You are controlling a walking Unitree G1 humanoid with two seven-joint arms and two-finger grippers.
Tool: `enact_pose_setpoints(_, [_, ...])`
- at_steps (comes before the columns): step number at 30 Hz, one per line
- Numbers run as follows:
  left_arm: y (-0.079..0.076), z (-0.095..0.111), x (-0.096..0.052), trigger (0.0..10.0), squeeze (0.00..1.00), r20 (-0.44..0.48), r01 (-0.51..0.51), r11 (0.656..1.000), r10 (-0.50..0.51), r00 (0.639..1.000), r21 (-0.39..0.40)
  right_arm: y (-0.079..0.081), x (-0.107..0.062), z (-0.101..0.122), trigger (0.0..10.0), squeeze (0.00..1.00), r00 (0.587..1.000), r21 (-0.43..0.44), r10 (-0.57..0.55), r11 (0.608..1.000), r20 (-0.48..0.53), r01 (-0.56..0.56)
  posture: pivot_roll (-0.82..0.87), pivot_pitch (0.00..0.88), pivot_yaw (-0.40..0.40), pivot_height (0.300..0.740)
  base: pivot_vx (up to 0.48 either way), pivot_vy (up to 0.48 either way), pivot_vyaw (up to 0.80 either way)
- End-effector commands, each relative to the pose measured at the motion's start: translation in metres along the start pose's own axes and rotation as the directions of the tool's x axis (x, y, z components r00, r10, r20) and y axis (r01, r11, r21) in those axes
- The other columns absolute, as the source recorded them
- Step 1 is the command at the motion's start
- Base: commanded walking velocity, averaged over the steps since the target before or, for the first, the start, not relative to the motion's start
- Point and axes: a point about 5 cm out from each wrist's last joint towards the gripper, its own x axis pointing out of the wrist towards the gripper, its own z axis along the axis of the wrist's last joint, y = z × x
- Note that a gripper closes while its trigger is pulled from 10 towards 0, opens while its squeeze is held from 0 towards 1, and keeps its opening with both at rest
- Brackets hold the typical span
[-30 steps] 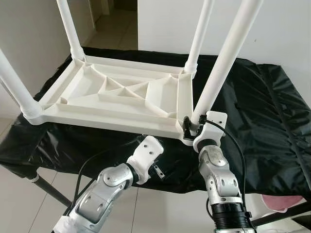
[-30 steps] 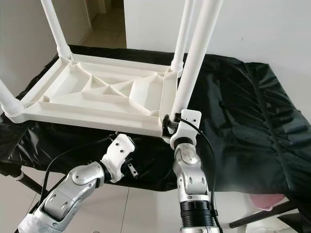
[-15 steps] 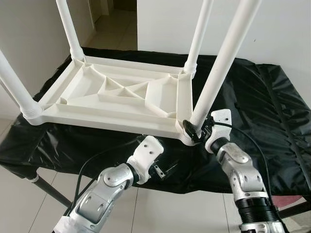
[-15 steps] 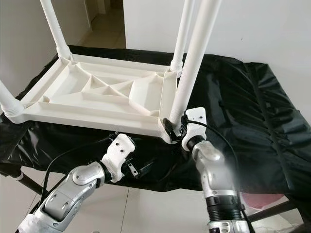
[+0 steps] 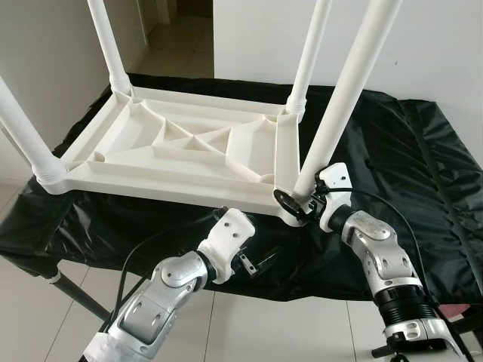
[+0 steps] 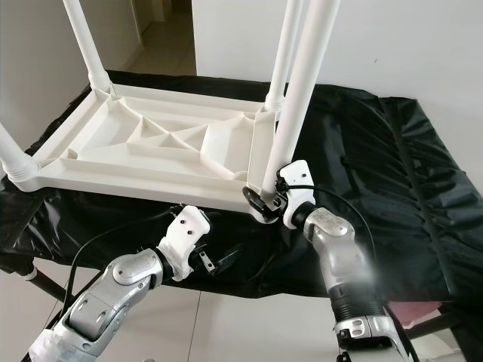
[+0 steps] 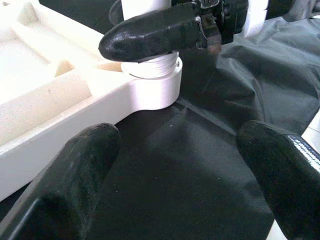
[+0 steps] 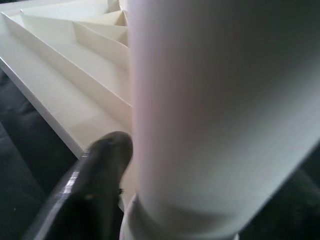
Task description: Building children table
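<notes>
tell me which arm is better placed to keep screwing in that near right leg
Right. The right pincer is clamped around the base of the leg at its corner socket. The left pincer hangs open below the tabletop edge, touching nothing.

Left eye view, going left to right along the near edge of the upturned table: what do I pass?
near-left table leg → left gripper, hanging open below the tabletop edge → right gripper, clasping the base of the near-right table leg → black cover.
</notes>
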Motion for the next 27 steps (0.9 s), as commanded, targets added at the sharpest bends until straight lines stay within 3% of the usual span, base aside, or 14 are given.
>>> enact_pose_setpoints(1, [-0.001, -0.004, -0.001, 10.0, 0.00, -0.021, 0.021, 1.000, -0.021, 1.000, -0.001, 0.001, 0.001, -0.002, 0.0, 0.00, 1.000, -0.008, 0.018, 1.000, -0.011, -0.018, -0.01, 0.075, -0.018, 0.740, 0.000, 0.000, 0.00])
enact_pose_setpoints(10, [-0.002, -0.004, 0.000, 10.0, 0.00, -0.022, 0.022, 1.000, -0.022, 1.000, -0.002, -0.001, -0.003, -0.008, 0.0, 0.00, 0.999, -0.006, 0.043, 0.999, -0.017, -0.043, -0.01, 0.074, -0.013, 0.740, 0.000, 0.000, 0.00])
enact_pose_setpoints(11, [-0.002, -0.004, 0.000, 10.0, 0.00, -0.021, 0.025, 1.000, -0.025, 0.999, -0.002, -0.001, -0.004, -0.009, 3.0, 0.00, 0.999, -0.003, 0.033, 0.999, -0.019, -0.033, -0.01, 0.072, -0.013, 0.740, 0.000, 0.000, 0.00])
enact_pose_setpoints(12, [-0.002, -0.004, 0.000, 10.0, 0.00, -0.021, 0.025, 1.000, -0.025, 0.999, -0.002, -0.001, -0.004, -0.009, 3.0, 0.00, 0.999, -0.003, 0.033, 0.999, -0.019, -0.033, -0.01, 0.072, -0.013, 0.740, 0.000, 0.000, 0.00])
enact_pose_setpoints(13, [-0.002, -0.004, 0.000, 10.0, 0.00, -0.021, 0.027, 1.000, -0.027, 0.999, 0.000, -0.001, -0.005, -0.009, 10.0, 0.00, 1.000, 0.016, 0.004, 1.000, -0.022, -0.004, -0.01, 0.072, -0.011, 0.740, 0.000, 0.000, 0.00])
enact_pose_setpoints(20, [-0.002, -0.004, -0.001, 10.0, 0.00, -0.022, 0.029, 1.000, -0.029, 0.999, -0.001, 0.004, -0.003, -0.010, 10.0, 0.00, 0.992, 0.096, -0.120, 0.988, -0.032, 0.122, -0.01, 0.074, -0.010, 0.740, 0.000, 0.000, 0.00])
enact_pose_setpoints(27, [-0.003, -0.004, 0.000, 10.0, 0.00, -0.023, 0.031, 1.000, -0.031, 0.999, -0.003, 0.025, 0.004, -0.011, 10.0, 0.00, 0.942, 0.215, -0.328, 0.917, -0.078, 0.337, -0.02, 0.078, -0.011, 0.740, 0.000, 0.000, 0.00])
